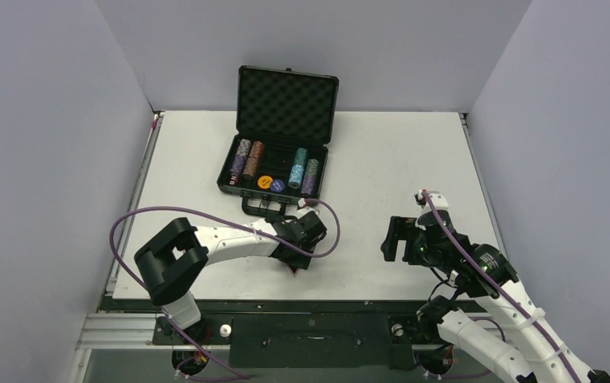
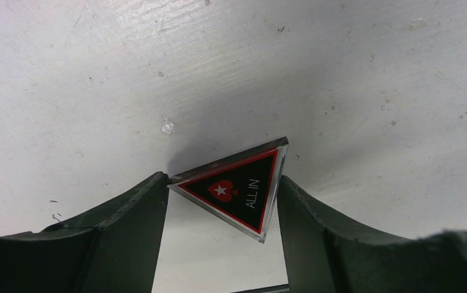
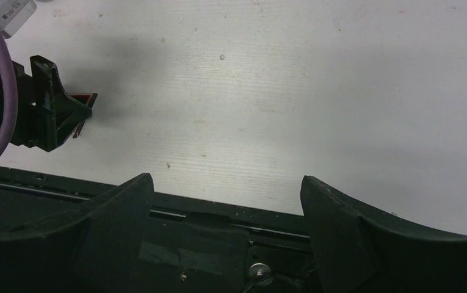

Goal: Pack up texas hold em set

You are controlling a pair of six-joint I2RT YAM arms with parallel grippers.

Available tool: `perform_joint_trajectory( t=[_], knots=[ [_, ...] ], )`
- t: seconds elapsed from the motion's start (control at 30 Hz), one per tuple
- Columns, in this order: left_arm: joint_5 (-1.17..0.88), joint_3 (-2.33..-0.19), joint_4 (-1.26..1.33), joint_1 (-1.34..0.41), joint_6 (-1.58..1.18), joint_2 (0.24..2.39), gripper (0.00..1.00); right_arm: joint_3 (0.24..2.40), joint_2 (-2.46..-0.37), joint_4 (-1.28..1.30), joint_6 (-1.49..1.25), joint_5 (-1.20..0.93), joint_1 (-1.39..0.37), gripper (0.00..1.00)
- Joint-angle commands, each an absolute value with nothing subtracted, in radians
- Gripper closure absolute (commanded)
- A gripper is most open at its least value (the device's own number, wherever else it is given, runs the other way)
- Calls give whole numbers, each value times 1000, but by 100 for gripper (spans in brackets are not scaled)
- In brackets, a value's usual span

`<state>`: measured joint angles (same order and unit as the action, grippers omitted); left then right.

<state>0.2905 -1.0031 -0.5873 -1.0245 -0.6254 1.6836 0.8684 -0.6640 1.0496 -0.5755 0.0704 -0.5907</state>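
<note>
While the purple, brown and teal chip stacks (image 1: 253, 158) and yellow and blue discs (image 1: 270, 183) are already sitting in the open black foam-lined briefcase (image 1: 287, 104) at the surface's (image 1: 397, 159) far edge, the left hand (image 2: 223, 185) is clenching the black-and-red plastic triangle (image 2: 238, 190) near the near edge. The right hand (image 3: 224, 183) is hanging released, holding nothing. By my judgement, stowing the triangle and shutting the briefcase are remaining.

open black foam-lined briefcase (image 1: 287, 104) at far middle holds purple, brown, teal chip stacks (image 1: 253, 158); black-red "all in" triangle (image 2: 237, 190) pinched in left hand (image 2: 223, 180).
</note>
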Motion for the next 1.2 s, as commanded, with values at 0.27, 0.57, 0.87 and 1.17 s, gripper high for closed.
perform_joint_trajectory(
  t=[0.27,0.57,0.87,1.17],
  knots=[
    [334,-1147,-697,-1026,-621,1615,66,861,-671,1031,-573,85,-595,14],
    [331,-1241,-755,-965,-576,1566,67,855,-662,1032,-585,94,-595,14],
    [296,-1310,-782,-865,-500,1553,67,849,-651,1033,-600,111,-595,14],
    [252,-1413,-805,-736,-421,1590,67,843,-644,1035,-616,132,-595,15]
  ],
)
